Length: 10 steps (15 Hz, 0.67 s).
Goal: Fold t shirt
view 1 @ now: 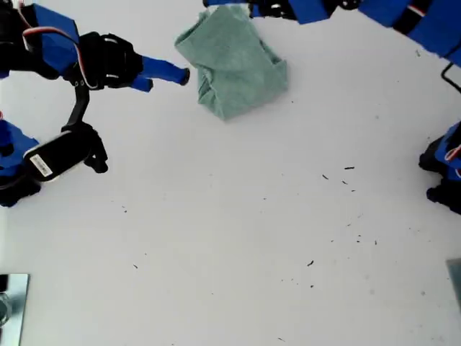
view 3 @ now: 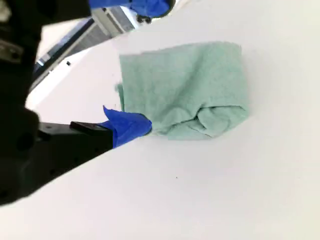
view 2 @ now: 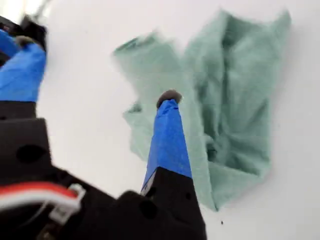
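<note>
Sage-green t shirt [view 1: 234,63] is sitting bunched at the exterior view's upper middle on the white bench [view 1: 238,238], only roughly folded. Both tools are hovering beside it, spread and gripping nothing; tidying remains.

The t shirt [view 1: 234,63] is soft knit cloth, matt and faintly heathered, with a slightly fuzzy nap showing in the first wrist view [view 2: 235,100]. It lies on a white table [view 1: 238,238] that looks smooth and matt, dusted with tiny dark specks. Beside the shirt, my first gripper [view 2: 95,75] has blue fingers [view 2: 168,140] of matt plastic on a black plastic body; the dark tip may be rubber, though blur hides it. My second gripper [view 3: 125,65] has the same blue plastic.
</note>
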Each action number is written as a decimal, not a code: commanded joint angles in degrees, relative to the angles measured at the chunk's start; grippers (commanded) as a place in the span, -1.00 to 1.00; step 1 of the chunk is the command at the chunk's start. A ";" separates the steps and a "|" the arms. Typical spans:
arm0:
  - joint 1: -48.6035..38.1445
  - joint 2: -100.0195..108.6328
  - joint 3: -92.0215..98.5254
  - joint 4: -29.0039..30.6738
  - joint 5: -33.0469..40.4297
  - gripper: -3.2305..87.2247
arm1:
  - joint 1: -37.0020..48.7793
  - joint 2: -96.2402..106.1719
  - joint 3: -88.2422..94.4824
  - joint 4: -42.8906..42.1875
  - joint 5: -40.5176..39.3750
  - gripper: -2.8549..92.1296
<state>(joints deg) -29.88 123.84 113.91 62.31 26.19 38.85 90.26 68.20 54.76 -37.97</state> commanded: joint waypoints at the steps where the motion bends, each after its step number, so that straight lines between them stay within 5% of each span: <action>1: 1.49 0.62 0.44 -1.14 -1.05 -0.21 | 2.81 14.68 11.69 -11.43 1.85 -0.22; 6: 1.76 11.69 12.22 -1.85 -2.29 -0.22 | 0.88 32.70 34.37 -5.01 3.16 -0.29; 8: 3.52 27.86 24.87 -1.58 -5.36 -0.45 | -3.87 48.87 48.43 -0.09 2.90 -0.87; 10: 7.73 48.69 39.99 -2.02 -10.37 -0.90 | -8.96 71.63 68.29 3.60 9.49 -0.89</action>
<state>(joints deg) -25.40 157.76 146.51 61.08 19.16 32.87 144.49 125.68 56.78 -32.52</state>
